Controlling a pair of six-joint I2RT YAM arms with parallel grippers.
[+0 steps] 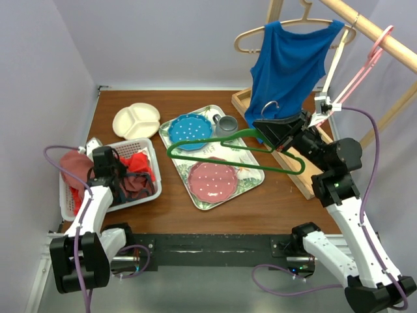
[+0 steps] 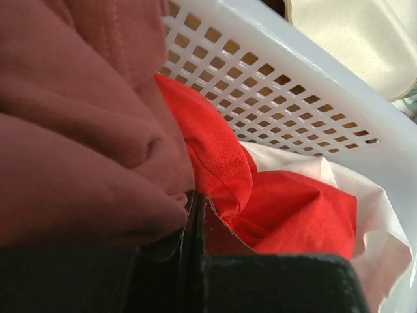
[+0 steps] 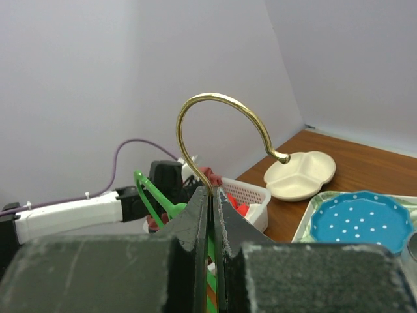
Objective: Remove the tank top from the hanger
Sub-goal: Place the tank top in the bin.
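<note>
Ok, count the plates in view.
3: a blue dotted plate at the tray's far end, a pink dotted plate at its near end, a cream divided plate on the table beside the basket. None seems hidden.

A blue tank top (image 1: 287, 65) hangs limp on a tan hanger (image 1: 242, 38) at the upper right, both straps over its shoulders.

Pretty plain setup: pale lavender-white walls (image 1: 163, 39) box in a brown wooden table (image 1: 287, 202) on three sides. A light wooden clothes rail (image 1: 384, 39) runs across the top right corner. The lighting is soft and even, with no hard shadows.
</note>
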